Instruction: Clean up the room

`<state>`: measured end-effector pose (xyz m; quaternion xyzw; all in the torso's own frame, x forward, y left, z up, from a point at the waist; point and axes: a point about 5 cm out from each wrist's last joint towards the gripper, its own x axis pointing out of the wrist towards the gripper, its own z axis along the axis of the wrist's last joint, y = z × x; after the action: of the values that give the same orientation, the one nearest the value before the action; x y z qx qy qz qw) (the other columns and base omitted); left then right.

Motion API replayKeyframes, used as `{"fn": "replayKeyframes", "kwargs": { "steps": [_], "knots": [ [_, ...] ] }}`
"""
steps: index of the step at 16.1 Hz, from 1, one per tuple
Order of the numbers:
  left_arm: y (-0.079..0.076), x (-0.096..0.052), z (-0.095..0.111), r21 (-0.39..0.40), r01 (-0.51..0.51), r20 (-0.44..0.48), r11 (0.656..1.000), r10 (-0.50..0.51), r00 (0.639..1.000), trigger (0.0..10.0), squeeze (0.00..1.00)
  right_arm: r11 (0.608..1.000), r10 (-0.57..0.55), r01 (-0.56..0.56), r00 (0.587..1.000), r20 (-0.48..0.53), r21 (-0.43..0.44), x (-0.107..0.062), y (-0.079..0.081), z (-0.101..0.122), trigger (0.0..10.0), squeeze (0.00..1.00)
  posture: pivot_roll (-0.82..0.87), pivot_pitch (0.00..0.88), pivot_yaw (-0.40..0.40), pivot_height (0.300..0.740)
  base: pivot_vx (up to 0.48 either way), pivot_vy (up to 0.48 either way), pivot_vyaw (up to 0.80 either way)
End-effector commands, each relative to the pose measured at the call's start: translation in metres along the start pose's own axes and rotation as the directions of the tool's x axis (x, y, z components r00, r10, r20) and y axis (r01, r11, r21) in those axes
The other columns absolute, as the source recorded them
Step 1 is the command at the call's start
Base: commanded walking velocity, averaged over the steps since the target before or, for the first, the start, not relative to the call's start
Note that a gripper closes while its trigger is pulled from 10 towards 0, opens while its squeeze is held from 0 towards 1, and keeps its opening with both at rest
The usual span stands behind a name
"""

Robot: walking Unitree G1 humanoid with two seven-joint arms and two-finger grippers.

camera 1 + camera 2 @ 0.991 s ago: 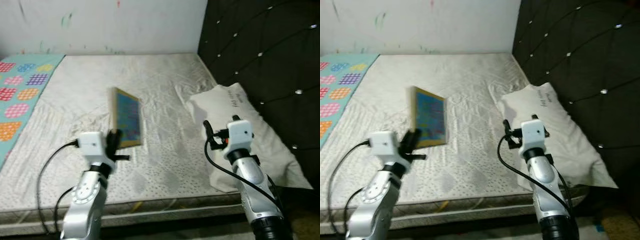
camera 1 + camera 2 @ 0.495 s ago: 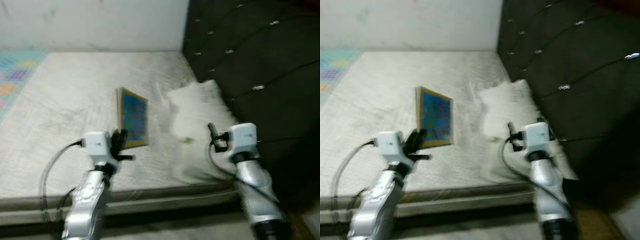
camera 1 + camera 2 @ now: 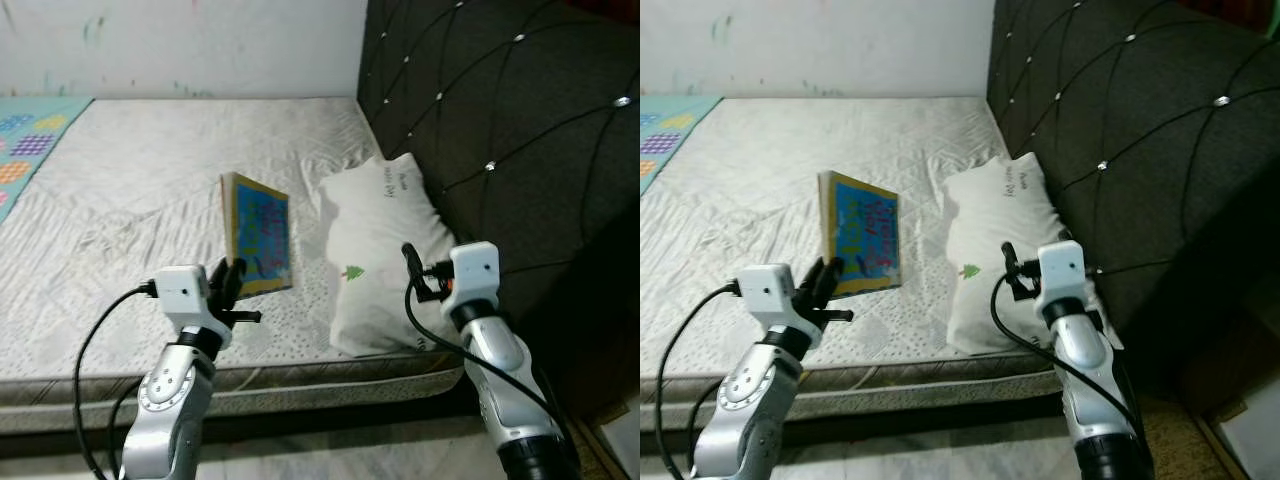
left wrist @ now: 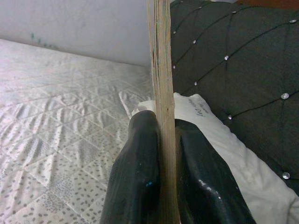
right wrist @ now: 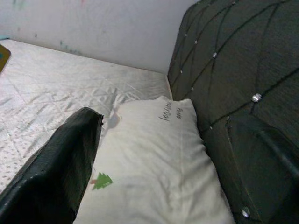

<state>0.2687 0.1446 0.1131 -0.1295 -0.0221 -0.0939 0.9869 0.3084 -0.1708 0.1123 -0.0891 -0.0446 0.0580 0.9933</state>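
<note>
pillow point(image 3: 380, 250) on mattress point(image 3: 150, 190), against headboard point(image 3: 500, 150)

Silver arms point(image 3: 170, 400) — white wrist housings, black cables.

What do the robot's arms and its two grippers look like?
Both arms are rounded silver metal tubes with a darker black section lower down. Each wrist carries a boxy white block, and a loose black cable loops from it back along the arm. The left gripper and right gripper each end in long, glossy black fingers with rounded tips.
</note>
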Motion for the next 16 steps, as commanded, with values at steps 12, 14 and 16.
{"fn": "replayKeyframes", "kwargs": {
  "steps": [12, 14, 16],
  "knots": [
    [-0.0053, 0.0070, 0.0133, 0.012, 0.043, 0.069, 0.999, -0.044, 0.997, 10.0, 0.00, 1.000, -0.003, 0.003, 1.000, 0.022, -0.022, 0.0021, 0.0006, 0.0040, 10.0, 0.00, -0.03, 0.043, -0.015, 0.740, 0.224, 0.000, 0.08],
    [-0.0056, 0.0080, 0.0119, 0.010, 0.038, 0.059, 0.999, -0.038, 0.998, 10.0, 0.00, 1.000, -0.010, 0.011, 1.000, 0.016, -0.020, 0.0019, -0.0003, 0.0021, 10.0, 0.00, -0.03, 0.043, -0.015, 0.740, 0.000, 0.000, 0.54],
    [-0.0030, 0.0089, 0.0096, 0.003, -0.001, 0.045, 1.000, 0.001, 0.999, 10.0, 0.00, 1.000, -0.012, 0.012, 1.000, 0.010, -0.022, 0.0024, -0.0015, 0.0009, 10.0, 0.00, -0.03, 0.042, -0.016, 0.740, 0.000, 0.000, 0.00]
  ]
}}
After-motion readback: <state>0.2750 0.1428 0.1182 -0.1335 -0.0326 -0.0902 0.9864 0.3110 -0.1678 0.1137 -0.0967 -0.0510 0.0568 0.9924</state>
